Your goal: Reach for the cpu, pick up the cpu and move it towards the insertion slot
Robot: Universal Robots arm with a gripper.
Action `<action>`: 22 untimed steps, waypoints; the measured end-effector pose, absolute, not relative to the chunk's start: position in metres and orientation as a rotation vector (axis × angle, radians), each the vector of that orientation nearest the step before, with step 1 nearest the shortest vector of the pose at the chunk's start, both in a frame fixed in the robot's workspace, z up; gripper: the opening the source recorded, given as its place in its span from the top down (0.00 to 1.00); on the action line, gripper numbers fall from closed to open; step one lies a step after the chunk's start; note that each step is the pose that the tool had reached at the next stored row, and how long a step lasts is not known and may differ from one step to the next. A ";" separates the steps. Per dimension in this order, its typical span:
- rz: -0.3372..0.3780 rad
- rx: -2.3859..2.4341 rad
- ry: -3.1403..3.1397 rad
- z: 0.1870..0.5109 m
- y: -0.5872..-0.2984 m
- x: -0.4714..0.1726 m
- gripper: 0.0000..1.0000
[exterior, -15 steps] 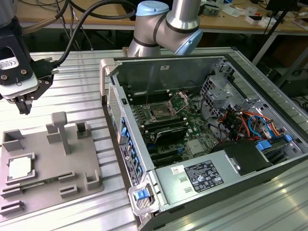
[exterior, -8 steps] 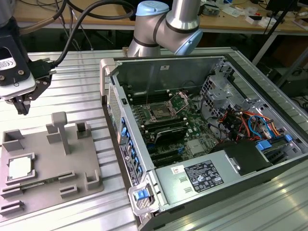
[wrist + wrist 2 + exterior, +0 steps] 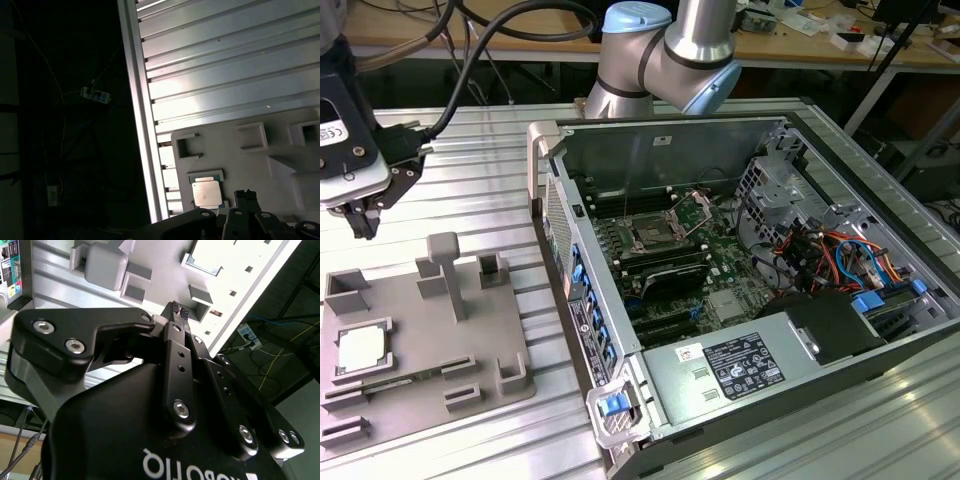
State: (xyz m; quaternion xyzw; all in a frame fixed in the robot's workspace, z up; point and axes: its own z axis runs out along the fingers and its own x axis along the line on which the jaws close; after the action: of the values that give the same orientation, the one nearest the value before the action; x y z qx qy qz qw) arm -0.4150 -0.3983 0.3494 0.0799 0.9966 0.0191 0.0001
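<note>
Hand: fingers closed on nothing, hanging over the counter near the grey tray. Cpu: flat in its tray recess, untouched, well apart from the slot inside the open case. Reach probably goes best with fingers opened, squared to 2 opposite cpu edges, descending straight.
</note>
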 end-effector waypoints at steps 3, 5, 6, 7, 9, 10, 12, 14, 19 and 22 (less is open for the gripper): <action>0.060 0.251 3.131 0.349 -0.398 -0.416 0.89; 0.060 0.251 3.131 0.349 -0.398 -0.417 0.89; 0.060 0.251 3.131 0.349 -0.398 -0.417 0.89; 0.060 0.251 3.131 0.349 -0.398 -0.418 0.89; 0.060 0.251 3.131 0.349 -0.398 -0.418 0.89; 0.060 0.251 3.131 0.349 -0.398 -0.419 0.89; 0.060 0.251 3.131 0.349 -0.398 -0.420 0.89; 0.060 0.251 3.131 0.349 -0.398 -0.420 0.89; 0.060 0.251 3.131 0.349 -0.398 -0.423 0.89; 0.060 0.251 3.131 0.349 -0.398 -0.424 0.89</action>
State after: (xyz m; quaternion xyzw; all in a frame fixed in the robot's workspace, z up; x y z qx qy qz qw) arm -0.4236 -0.3983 0.3486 0.0800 0.9966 0.0191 0.0001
